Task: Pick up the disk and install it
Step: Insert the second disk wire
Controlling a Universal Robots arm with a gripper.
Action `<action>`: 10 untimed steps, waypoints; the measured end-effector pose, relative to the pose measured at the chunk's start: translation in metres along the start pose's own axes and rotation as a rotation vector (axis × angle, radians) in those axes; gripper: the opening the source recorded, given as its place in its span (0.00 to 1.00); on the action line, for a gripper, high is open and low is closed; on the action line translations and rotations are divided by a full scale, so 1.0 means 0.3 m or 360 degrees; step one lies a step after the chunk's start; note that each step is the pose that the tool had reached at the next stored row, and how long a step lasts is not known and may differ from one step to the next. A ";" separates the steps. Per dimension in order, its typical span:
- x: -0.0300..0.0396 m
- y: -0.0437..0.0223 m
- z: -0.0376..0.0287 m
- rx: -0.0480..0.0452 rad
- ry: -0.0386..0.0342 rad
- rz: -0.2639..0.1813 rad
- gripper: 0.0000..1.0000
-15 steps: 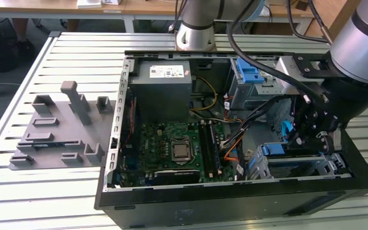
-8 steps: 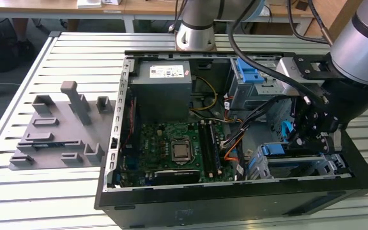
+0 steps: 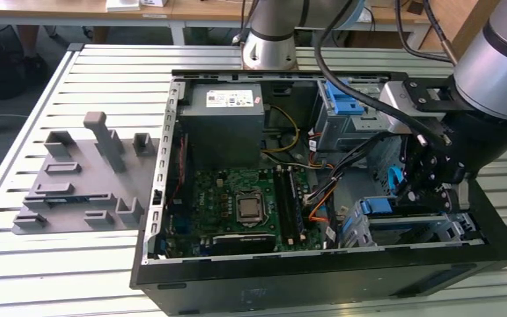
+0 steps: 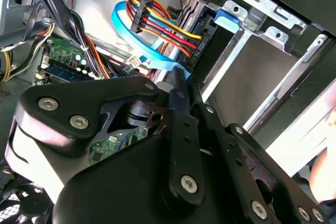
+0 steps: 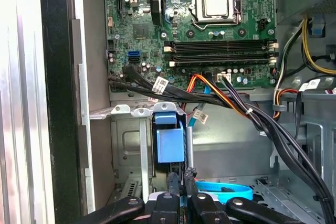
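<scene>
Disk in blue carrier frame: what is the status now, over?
End effector inside black computer case, at grey metal drive cage. Blue carrier frame of disk upright in cage slot. Black cable bundle crosses beyond.

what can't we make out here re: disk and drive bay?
1. Whether the disk sits behind the blue plastic part: first wrist view, the drive cage wall hides it.
2. Bay interior: exterior view, the gripper and arm cover it.
3. Motherboard: second wrist view, mostly behind the gripper's body.
</scene>
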State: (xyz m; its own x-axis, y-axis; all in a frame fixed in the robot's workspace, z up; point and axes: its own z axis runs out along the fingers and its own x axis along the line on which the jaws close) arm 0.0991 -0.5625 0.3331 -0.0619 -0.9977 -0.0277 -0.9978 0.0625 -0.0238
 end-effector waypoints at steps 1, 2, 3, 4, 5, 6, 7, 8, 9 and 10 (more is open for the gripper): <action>0.000 0.000 0.002 0.0000 0.0000 0.0000 0.16; 0.000 0.000 0.003 0.0000 0.0000 0.0000 0.16; 0.000 -0.001 0.004 0.0000 0.0001 0.0000 0.16; 0.000 -0.001 0.005 0.0000 0.0001 0.0001 0.16; 0.000 -0.001 0.005 0.0000 0.0001 0.0001 0.16; 0.000 -0.001 0.005 0.0000 0.0000 0.0001 0.16; 0.000 -0.001 0.006 0.0000 0.0000 0.0001 0.16; 0.000 -0.001 0.006 0.0000 0.0000 0.0001 0.16; 0.000 -0.001 0.006 0.0000 0.0000 0.0001 0.16; 0.000 -0.001 0.006 0.0000 0.0000 0.0001 0.16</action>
State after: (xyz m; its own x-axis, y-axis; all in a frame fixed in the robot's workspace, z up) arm 0.0995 -0.5626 0.3313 -0.0622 -0.9977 -0.0276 -0.9977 0.0629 -0.0237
